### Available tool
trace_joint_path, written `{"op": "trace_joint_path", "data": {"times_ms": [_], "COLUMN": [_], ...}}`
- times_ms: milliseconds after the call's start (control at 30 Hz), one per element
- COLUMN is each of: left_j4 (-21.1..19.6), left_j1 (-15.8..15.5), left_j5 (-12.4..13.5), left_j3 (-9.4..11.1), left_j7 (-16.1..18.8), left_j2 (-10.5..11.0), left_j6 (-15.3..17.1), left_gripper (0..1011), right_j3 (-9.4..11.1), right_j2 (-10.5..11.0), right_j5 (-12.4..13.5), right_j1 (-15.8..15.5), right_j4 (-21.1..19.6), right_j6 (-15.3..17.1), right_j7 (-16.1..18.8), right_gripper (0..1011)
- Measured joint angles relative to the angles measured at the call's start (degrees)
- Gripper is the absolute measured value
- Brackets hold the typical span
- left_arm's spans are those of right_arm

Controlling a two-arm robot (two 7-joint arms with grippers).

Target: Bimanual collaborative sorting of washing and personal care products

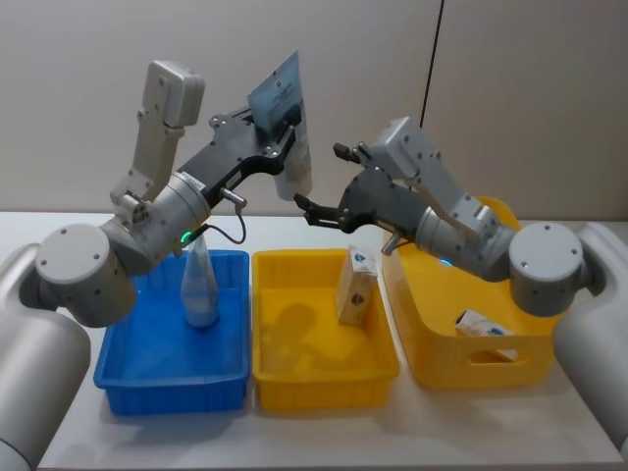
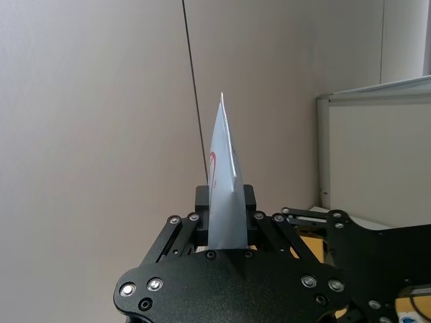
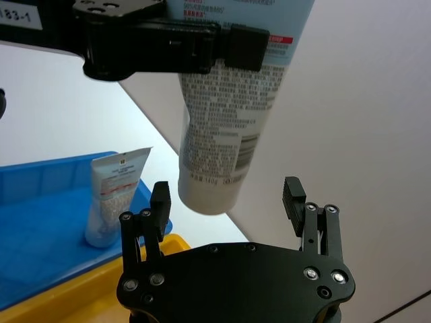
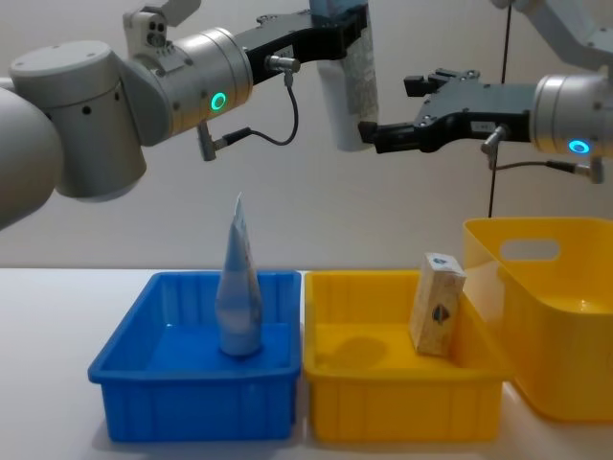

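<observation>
The left gripper [image 1: 287, 123] is high above the yellow tray [image 1: 324, 388], a little toward the tray's left side. It is clamped on a pale blue tube [image 1: 297, 167] with red-and-white print. Its fingers press the upper part of the tube. The flat sealed end points up and the round cap end hangs down. In the left wrist view the thin edge of the tube [image 2: 223, 168] rises between the two pads of the gripper [image 2: 225, 202].

The right gripper [image 1: 321, 177] is also above the tray, at the height of the tube's cap end. Its claw is wide. In the right wrist view the cap end [image 3: 229, 121] hangs between the two spread fingers [image 3: 159, 202], with a gap visible on each side. In the chest view the lower finger is very near the tube [image 4: 352, 91], and contact cannot be judged there.

Inside the yellow tray, a tan box [image 1: 356, 287] with a blue mark stands tilted, leaning against the tray's right wall.

Touching the tray's left side is a blue bin [image 1: 172, 397]. A second tube [image 1: 199, 289] stands upright on its cap in it.

Just beside the tray's right side is a yellow basket [image 1: 432, 343] with a handle hole. A second box [image 1: 486, 324] lies on the basket's floor.
</observation>
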Motion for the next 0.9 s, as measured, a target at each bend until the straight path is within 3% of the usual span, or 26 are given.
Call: {"op": "trace_joint_path", "data": {"times_ms": [900], "left_j4": [-0.85], "left_j1": [1.19], "left_j5": [-1.28], "left_j3": [0.71], "left_j7": [0.22], "left_j2": [-0.57], "left_j6": [-0.71], "left_gripper": [234], "right_j3": [-1.06], "right_j2": [-4.90], "right_j5": [2.55], "right_j1": [5.29], "right_j4": [8.08], "right_j6": [1.77], "right_j7": [-0.03], "right_gripper": [1002]}}
